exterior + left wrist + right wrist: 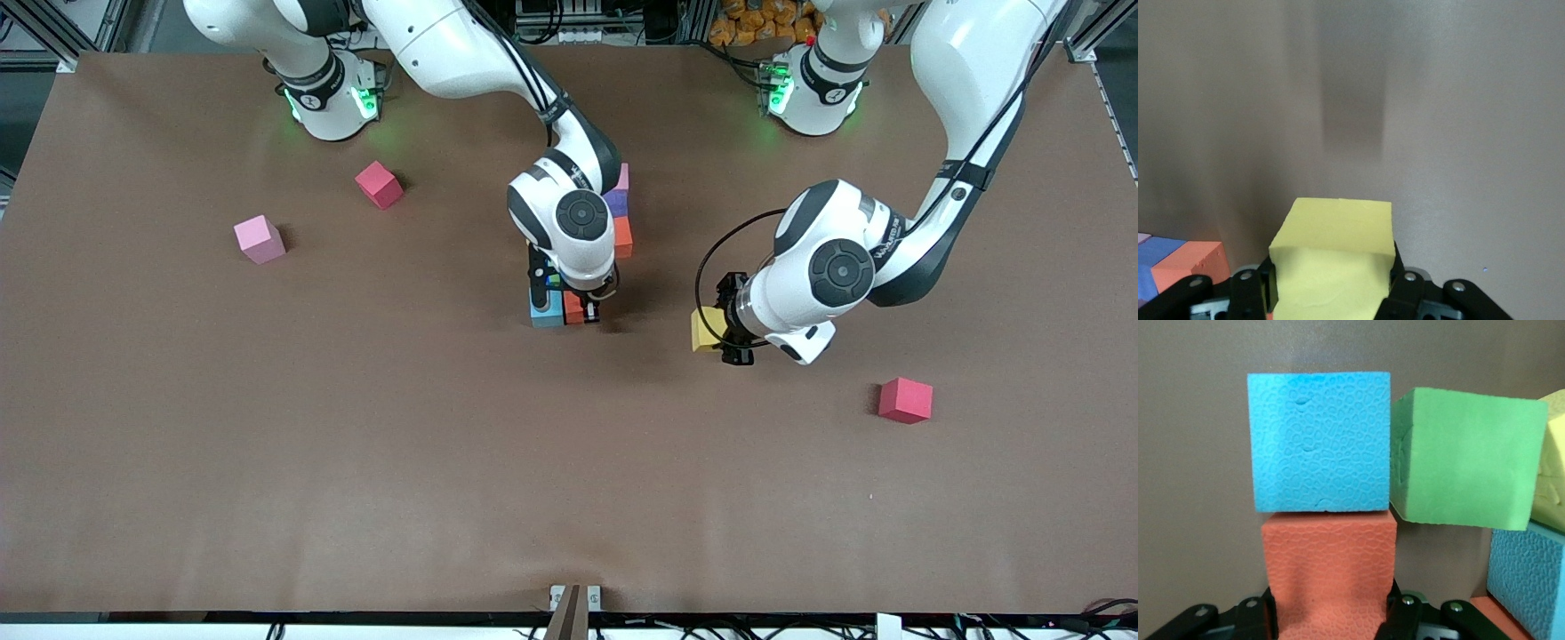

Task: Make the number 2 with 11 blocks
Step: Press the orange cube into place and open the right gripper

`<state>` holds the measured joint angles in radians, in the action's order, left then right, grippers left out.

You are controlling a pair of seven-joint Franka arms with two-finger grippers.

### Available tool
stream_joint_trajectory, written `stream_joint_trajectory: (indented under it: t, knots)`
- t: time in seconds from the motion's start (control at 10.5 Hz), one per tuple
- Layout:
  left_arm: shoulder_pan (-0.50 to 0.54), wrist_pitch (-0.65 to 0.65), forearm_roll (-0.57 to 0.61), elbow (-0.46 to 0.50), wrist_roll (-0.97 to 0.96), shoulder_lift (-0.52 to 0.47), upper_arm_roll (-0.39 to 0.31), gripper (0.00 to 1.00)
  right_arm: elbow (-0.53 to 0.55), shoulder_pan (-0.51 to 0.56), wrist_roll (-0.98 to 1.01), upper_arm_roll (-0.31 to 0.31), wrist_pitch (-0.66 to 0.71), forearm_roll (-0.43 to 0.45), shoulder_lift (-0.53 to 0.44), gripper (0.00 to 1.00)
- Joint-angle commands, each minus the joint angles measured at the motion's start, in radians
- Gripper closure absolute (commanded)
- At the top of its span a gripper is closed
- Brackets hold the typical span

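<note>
A brown bench (267,462) carries a half-built number 2 (613,233) near its middle, closer to the edge where the arm bases stand. The right end effector (580,311) is closed on an orange block (1329,568) at the figure's front-camera end, touching a sky-blue block (1319,442) and next to a green one (1465,457). The left end effector (731,327) grips a yellow block (1333,257) over bare bench beside the figure. A loose pink block (260,239) and a crimson cube (380,184) sit toward the right arm's end; another crimson cube (905,399) lies toward the left arm's. The wide strip along the front-camera edge lies open.
</note>
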<state>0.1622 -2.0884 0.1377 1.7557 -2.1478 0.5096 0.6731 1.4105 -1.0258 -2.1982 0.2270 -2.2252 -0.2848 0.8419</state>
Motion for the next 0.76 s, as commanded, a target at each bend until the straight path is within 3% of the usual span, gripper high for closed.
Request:
stream_joint_trajectory:
  t: [0.0, 0.1, 0.19, 0.67]
  knots:
    - [0.011, 0.010, -0.023, 0.019, 0.019, -0.026, 0.014, 0.62, 0.053, -0.014, -0.014, 0.012, -0.007, 0.015, -0.018, 1.00]
    - [0.013, 0.016, -0.023, 0.019, 0.019, -0.026, 0.014, 0.62, 0.051, -0.013, -0.020, 0.012, -0.007, 0.013, -0.018, 0.44]
    - [0.013, 0.016, -0.023, 0.019, 0.019, -0.026, 0.016, 0.62, 0.047, -0.016, -0.023, 0.014, -0.004, 0.015, -0.017, 0.00]
    - [0.013, 0.022, -0.023, 0.019, 0.019, -0.026, 0.014, 0.62, 0.041, -0.016, -0.025, 0.018, 0.009, 0.015, -0.021, 0.00]
